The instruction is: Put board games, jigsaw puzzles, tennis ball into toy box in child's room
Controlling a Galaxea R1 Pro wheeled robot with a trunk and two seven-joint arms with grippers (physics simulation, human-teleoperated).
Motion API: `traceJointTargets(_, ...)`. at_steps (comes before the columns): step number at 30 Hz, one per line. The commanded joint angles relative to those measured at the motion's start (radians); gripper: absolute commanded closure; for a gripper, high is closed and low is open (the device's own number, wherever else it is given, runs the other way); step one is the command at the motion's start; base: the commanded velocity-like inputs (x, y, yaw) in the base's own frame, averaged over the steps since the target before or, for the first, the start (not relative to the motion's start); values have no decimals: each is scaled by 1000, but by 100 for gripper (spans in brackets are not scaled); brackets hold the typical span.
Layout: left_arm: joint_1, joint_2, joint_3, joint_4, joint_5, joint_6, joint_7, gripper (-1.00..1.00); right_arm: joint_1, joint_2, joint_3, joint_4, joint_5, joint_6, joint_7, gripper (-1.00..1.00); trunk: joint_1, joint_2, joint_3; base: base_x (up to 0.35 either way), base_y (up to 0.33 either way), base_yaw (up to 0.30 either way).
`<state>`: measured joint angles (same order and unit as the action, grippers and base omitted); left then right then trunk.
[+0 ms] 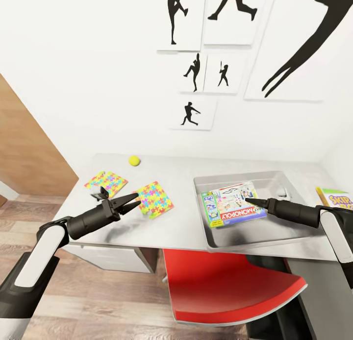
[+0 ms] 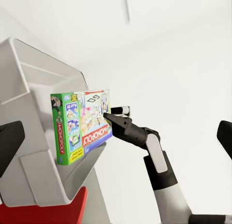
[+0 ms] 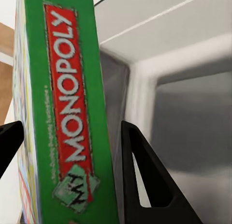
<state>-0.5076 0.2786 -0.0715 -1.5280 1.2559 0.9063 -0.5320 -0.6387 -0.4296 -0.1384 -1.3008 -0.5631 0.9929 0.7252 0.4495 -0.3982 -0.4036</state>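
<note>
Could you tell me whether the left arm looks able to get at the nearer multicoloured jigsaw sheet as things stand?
Probably yes. The left gripper hangs open right beside the nearer multicoloured jigsaw sheet, which lies flat on the pale grey table with nothing between them. A thin flat sheet may be awkward to pinch, though.

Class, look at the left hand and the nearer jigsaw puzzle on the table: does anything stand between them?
Nothing visible does. In the head view the open left hand hovers right beside the nearer jigsaw puzzle, with bare table around it. The second jigsaw puzzle and the tennis ball lie off to the side, not in between.
</note>
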Motion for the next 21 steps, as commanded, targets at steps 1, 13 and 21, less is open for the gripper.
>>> traceJointTargets(1,-2,1,-1,0,6,3,-2,-100,-1,0,-1,0,0,6,4,100,1,-2,-2,0,0,0)
traceJointTargets(13,-7,1,-1,0,20,3,-2,-100,-1,1,-1,0,1,4,-19,100,1,-2,-4,0,0,0)
traceJointTargets(21,-8,1,-1,0,21,3,-2,-100,-1,1,-1,1,0,3,-82,100,1,-2,-4,0,0,0)
